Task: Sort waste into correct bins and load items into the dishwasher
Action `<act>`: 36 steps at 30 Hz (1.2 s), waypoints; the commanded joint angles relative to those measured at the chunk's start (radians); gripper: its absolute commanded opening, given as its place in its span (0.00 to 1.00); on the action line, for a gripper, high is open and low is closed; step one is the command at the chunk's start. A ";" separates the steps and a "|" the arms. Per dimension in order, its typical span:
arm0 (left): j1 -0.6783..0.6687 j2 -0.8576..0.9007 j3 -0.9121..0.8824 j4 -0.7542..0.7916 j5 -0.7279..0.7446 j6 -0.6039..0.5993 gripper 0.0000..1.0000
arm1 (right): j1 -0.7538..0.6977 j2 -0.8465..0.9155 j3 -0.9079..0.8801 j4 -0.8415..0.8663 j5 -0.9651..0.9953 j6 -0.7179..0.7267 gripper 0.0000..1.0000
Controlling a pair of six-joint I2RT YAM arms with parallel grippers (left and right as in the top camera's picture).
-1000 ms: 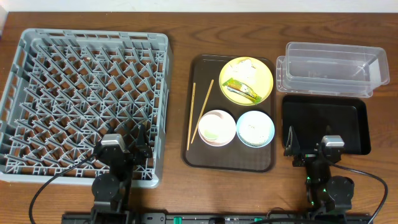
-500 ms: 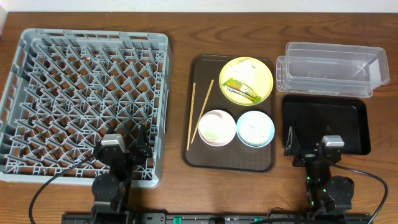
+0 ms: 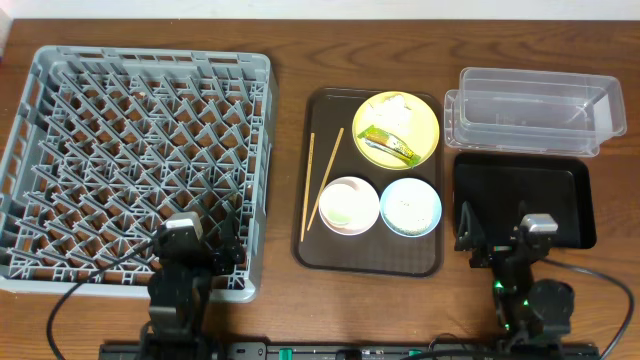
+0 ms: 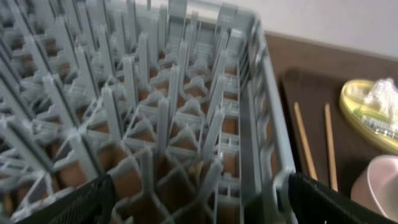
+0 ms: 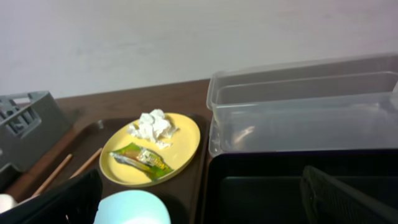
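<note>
The grey dish rack (image 3: 135, 160) fills the left of the table. On the brown serving tray (image 3: 325, 255) lie two chopsticks (image 3: 309, 185), a yellow plate (image 3: 425, 125), a pink bowl (image 3: 348, 205) and a light blue bowl (image 3: 411, 207). The plate holds a white tissue (image 3: 400, 105) and a green-and-yellow wrapper (image 3: 388, 143). The clear tub (image 3: 535, 110) and black tray (image 3: 525, 200) are at the right. My left gripper (image 4: 199, 205) is open over the rack's near right corner. My right gripper (image 5: 199, 205) is open at the black tray's near left edge. No white cup shows.
The rack's right wall (image 4: 264, 106) stands between the left gripper and the chopsticks (image 4: 305, 143). The right wrist view shows the plate (image 5: 186, 137), the blue bowl (image 5: 134, 208), the tub (image 5: 298, 118) and a pale wall behind the table.
My left arm has shifted slightly toward the near edge of the rack. The right arm has barely moved. Nothing on the table has moved.
</note>
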 commanded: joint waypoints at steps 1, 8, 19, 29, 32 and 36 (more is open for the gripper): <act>-0.002 0.103 0.134 -0.043 -0.012 -0.010 0.90 | 0.003 0.102 0.119 -0.023 -0.018 0.005 0.99; -0.002 0.433 0.412 -0.223 -0.011 0.016 0.90 | 0.003 0.483 0.414 -0.147 -0.117 -0.117 0.99; -0.002 0.798 0.771 -0.602 -0.011 0.016 0.90 | 0.004 1.070 1.013 -0.641 -0.254 -0.253 0.99; -0.002 0.837 0.771 -0.616 -0.011 0.015 0.91 | 0.041 1.213 1.065 -0.409 -0.415 -0.214 0.99; -0.002 0.837 0.771 -0.615 -0.011 0.014 0.91 | 0.103 1.270 1.065 -0.327 -0.399 -0.215 0.98; -0.002 0.837 0.771 -0.616 -0.011 0.015 0.91 | 0.197 1.379 1.065 -0.251 -0.230 -0.214 0.86</act>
